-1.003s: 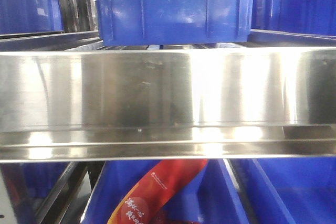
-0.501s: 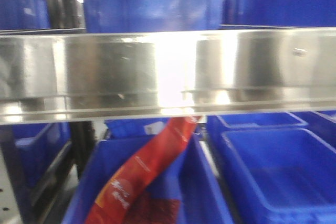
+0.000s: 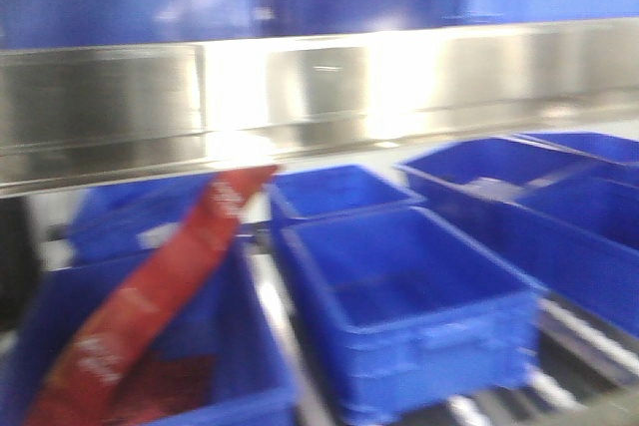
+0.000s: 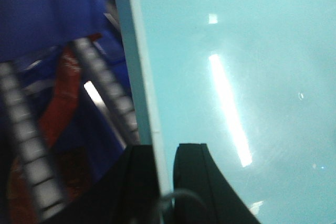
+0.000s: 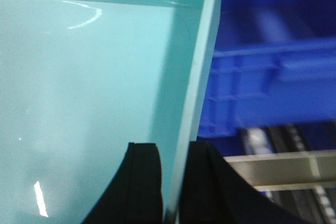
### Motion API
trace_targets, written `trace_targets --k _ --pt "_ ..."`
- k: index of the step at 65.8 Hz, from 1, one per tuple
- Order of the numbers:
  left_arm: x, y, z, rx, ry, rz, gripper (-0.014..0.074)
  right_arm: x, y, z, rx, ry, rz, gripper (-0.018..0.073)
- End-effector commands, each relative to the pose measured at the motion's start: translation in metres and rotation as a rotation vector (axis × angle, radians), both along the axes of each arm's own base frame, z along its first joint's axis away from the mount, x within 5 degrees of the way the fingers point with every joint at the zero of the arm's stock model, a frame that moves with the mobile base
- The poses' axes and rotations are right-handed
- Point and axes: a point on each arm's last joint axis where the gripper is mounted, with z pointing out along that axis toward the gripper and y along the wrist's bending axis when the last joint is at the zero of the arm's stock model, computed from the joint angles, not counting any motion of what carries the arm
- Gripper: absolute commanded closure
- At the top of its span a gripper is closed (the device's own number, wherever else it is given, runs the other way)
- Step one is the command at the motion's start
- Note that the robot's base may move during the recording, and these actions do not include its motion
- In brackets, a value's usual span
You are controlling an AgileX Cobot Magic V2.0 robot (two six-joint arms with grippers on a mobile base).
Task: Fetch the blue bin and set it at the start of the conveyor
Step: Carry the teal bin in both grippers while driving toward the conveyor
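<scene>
The blue bin point(image 4: 236, 77) is filling the right part of the left wrist view and the left part of the right wrist view point(image 5: 79, 77), so it is sitting between the two arms, held by its two opposite side walls. Its thin rim is running up the frame in both pictures.

The left gripper point(image 4: 164, 179) is standing at the bottom centre of its view. It is closed onto the bin's wall, with one black finger point(image 4: 137, 182) outside and the other inside the tub. The right gripper point(image 5: 172, 182) is doing the same on the opposite wall, nearly shut, with only the wall between its fingers point(image 5: 143, 182). I judge that this two-sided pinch is there because the tub is wide and smooth, and one arm alone would be letting it tilt.

Both wrists are pointing along the walls, looking over the rim.

Outside the tub, grey rollers point(image 4: 21, 129) and a red packet point(image 4: 63, 93) are showing at the left, and a dark blue bin point(image 5: 273, 77) at the upper right. In the blurred front view, a steel shelf rail point(image 3: 300, 87) is crossing the upper part above more dark blue bins point(image 3: 399, 296).

The conveyor start is not appearing in any view, so I judge the carrying is not yet finished.
</scene>
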Motion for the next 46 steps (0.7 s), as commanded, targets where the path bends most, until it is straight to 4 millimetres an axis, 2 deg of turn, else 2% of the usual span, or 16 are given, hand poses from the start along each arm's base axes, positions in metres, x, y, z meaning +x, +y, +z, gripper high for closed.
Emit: trace_targets --k 1,46 --pt "-0.0024 0.0058 0.0101 0.022 -0.079 0.012 0.0708 -0.0041 -0.0049 0.0085 -0.044 -0.062 -0.018 0.0711" --pt "-0.0023 0.0060 0.0101 0.024 -0.079 0.014 0.0708 -0.0041 -0.0049 0.0085 -0.044 -0.062 -0.018 0.0711"
